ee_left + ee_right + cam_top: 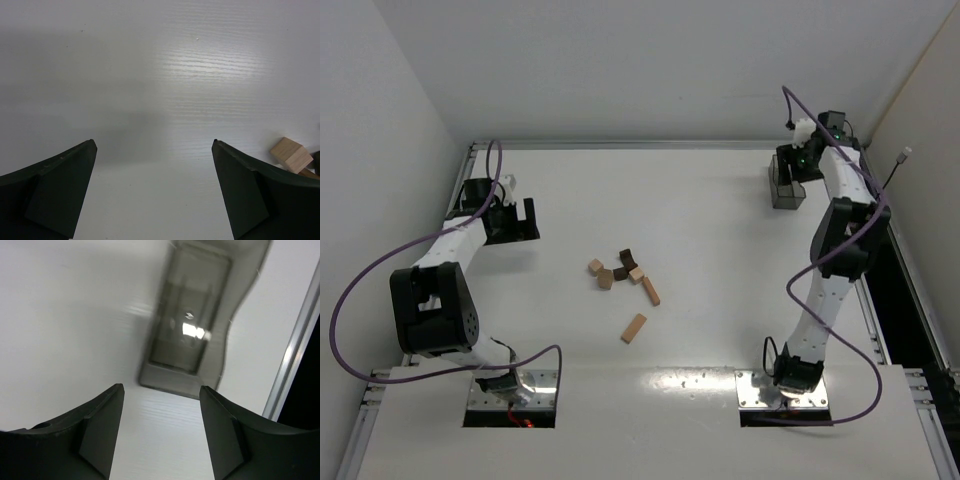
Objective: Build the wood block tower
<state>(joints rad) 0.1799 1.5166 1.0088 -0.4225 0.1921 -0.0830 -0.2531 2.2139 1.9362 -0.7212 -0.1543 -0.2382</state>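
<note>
No wood block tower stands in any view. Several small wood blocks lie loose and flat mid-table: tan cubes, two dark brown pieces, and two longer tan blocks. My left gripper is open and empty over bare table, left of the blocks; one tan cube shows beside its right finger. My right gripper is at the far right back, open with nothing between its fingers, far from the blocks.
A translucent grey plastic container stands just beyond the right gripper's tips. A metal rail runs along the table's right edge, close to it. White walls enclose the table at the back and sides.
</note>
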